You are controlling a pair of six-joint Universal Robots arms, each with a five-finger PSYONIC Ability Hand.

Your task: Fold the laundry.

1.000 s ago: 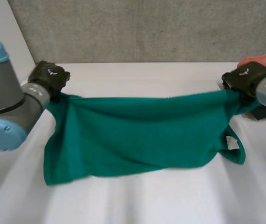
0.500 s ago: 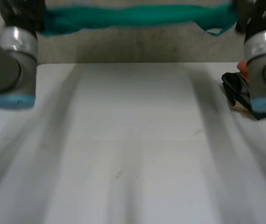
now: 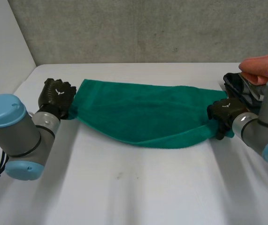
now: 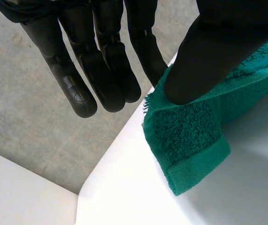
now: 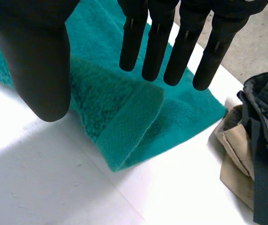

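Observation:
A green towel (image 3: pixel 148 112) lies spread out across the white table (image 3: pixel 134 192), its curved edge towards me. My left hand (image 3: pixel 56 96) is at the towel's left end; in the left wrist view its thumb (image 4: pixel 195 61) presses a towel corner (image 4: pixel 190 154) against its straight fingers. My right hand (image 3: pixel 225 112) is at the towel's right end. In the right wrist view its fingers (image 5: pixel 157 42) are straight and spread from the thumb, hovering over the doubled corner (image 5: pixel 124 117) without holding it.
A pile of other laundry sits at the table's far right: an orange cloth (image 3: pixel 265 68) on top of dark and beige garments (image 3: pixel 244 89), also beside the towel's end (image 5: pixel 256 140). A grey wall rises behind the table.
Both hands swung the towel up off the table and brought it down spread out. The right hand has let go of its corner; the left still holds its own.

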